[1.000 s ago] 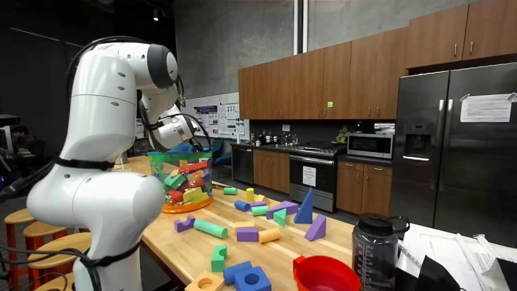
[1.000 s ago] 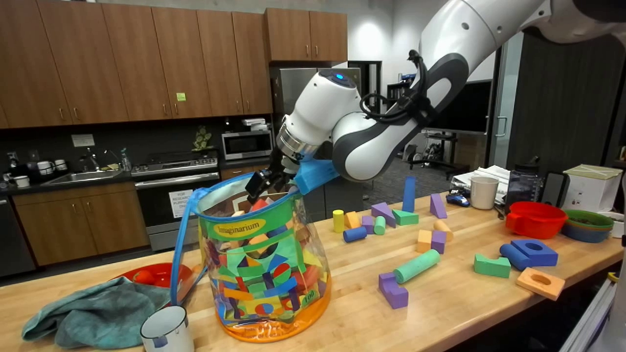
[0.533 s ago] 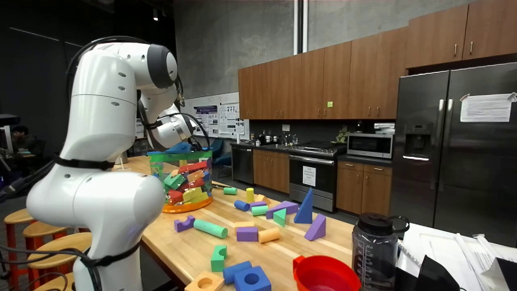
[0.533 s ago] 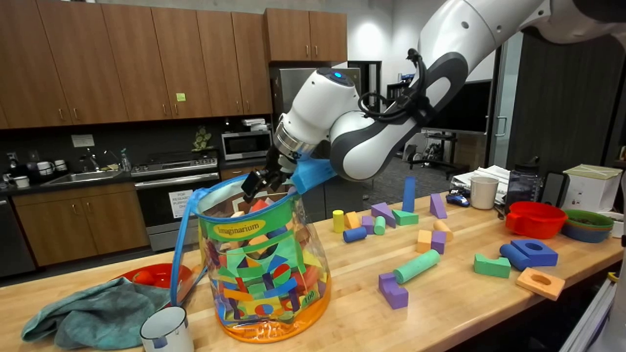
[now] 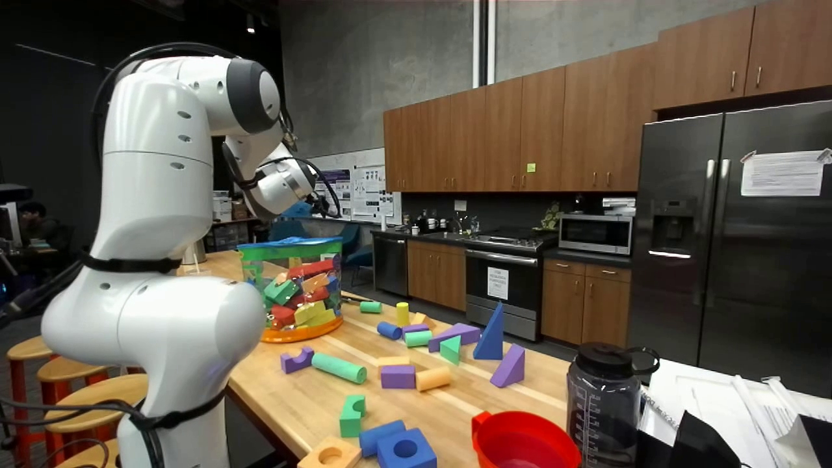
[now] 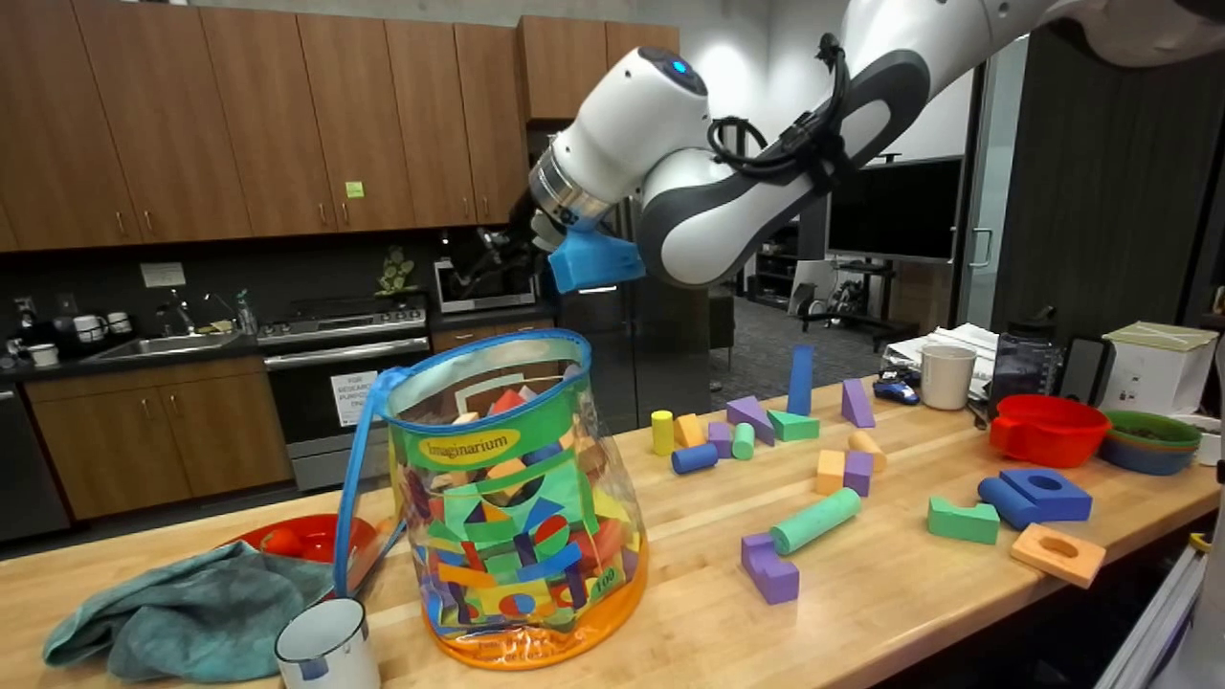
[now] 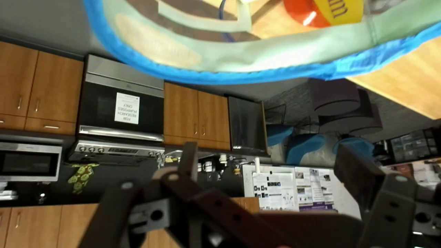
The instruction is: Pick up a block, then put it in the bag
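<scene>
Up clear of the bag (image 6: 517, 522) rose the gripper (image 7: 270, 155), spread wide and empty; a low return could have snagged the bag's rim (image 7: 213, 78).

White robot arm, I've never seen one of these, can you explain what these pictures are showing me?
It's a jointed Franka Panda arm with a Robotiq gripper at its end. Two pictures come from cameras standing outside it; the third is from its wrist and appears upside down. On the wooden table are a clear, green-banded Imaginarium bag holding colored blocks, plus loose blocks, a water bottle and a teal cloth. The gripper is higher than the bag's rim, jaws apart, nothing held.
</scene>
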